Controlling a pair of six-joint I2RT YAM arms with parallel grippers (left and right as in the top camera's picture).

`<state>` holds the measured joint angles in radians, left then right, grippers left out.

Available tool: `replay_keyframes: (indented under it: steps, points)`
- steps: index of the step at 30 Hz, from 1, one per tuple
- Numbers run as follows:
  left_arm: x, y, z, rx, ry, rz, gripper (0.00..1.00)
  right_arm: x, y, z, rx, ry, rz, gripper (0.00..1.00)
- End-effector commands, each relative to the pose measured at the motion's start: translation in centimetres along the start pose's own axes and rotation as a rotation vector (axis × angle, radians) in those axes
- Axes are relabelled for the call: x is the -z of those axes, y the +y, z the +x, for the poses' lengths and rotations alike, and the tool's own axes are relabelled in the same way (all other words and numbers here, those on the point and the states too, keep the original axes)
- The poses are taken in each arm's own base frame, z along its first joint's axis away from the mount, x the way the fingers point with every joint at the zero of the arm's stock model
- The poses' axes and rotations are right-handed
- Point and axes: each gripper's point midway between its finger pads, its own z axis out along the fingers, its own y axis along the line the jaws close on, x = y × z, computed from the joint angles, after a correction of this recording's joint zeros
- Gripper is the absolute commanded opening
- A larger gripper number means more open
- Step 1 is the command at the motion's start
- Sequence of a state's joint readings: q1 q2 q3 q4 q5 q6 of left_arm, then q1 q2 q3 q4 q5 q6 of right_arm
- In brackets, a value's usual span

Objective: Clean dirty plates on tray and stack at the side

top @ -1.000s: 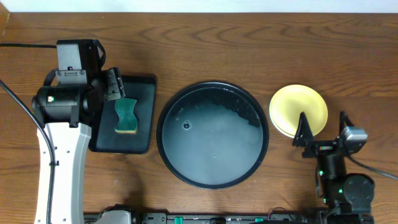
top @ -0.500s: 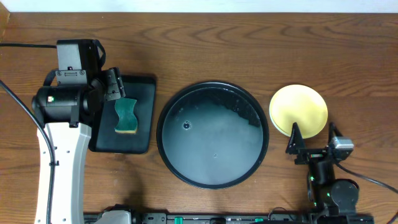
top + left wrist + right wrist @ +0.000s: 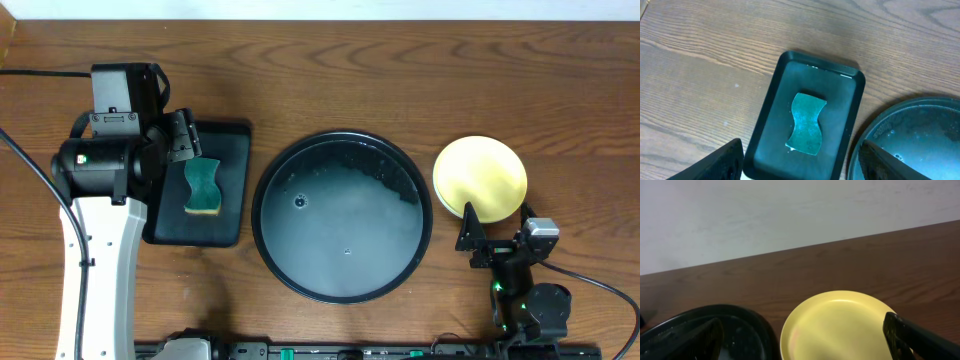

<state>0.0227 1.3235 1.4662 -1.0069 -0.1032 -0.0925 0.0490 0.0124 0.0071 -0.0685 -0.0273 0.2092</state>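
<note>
Sitting in the middle: the round black tray (image 3: pixel 330 250) is lying on the bench (image 3: pixel 330 70). It is shining wet, with some foam near its far right side, and it is carrying no plates at all.
Yellow plate: the yellow plate (image 3: pixel 480 178) is lying flat on the bench just beside the round tray, on its right. I cannot tell if the two are touching.
Blue plates: the blue plates are not showing anywhere. I am guessing they are hiding under the yellow one, but I cannot tell.
Right hand: the right hand (image 3: pixel 807 342) is hanging near the close edge of the yellow plate. Its two fingers are spreading wide and are gripping nothing.
Left hand: the left hand (image 3: pixel 801 162) is hovering over the small rectangular tray (image 3: pixel 840 110). Its fingers are spreading wide too and are holding nothing.
Sponge: the green sponge (image 3: pixel 806 124) is lying in the small rectangular tray, free of the hand.
Done so far: I am thinking the washing is coming to its end, since nothing dirty is waiting on the round tray, the sponge is lying in its own tray, and a plate is sitting off to the side.
Left to do: I am seeing very little left. If the blue plates really are lying under the yellow one, the job is looking done.
</note>
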Motion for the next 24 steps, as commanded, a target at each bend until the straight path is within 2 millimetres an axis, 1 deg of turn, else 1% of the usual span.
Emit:
replay_keyframes:
  steps: [1, 12, 14, 16, 20, 24]
  points:
    - [0.5, -0.1, -0.1, -0.001, -0.011, 0.008, 0.74, 0.0, 0.1, 0.0, -0.014, 0.0, -0.006, 0.99]
    - [0.5, -0.1, -0.1, -0.001, -0.011, 0.008, 0.74, 0.0, 0.1, 0.0, -0.014, 0.0, -0.006, 0.99]
    - [0.9, 0.1, -0.1, -0.007, -0.022, 0.005, 0.74, 0.0, 0.1, 0.0, -0.014, 0.0, -0.006, 0.99]
    - [2.3, 0.6, -0.2, -0.012, -0.06, -0.004, 0.74, 0.0, 0.1, 0.0, -0.014, 0.0, -0.006, 0.99]
    - [5.4, 1.1, 0.9, 0.005, -0.116, 0.012, 0.74, 0.0, 0.1, 0.0, -0.014, 0.0, -0.006, 0.99]
    - [8.1, 2.2, 1.8, 0.041, -0.244, 0.019, 0.74, 0.0, 0.1, 0.0, -0.014, 0.0, -0.006, 0.99]
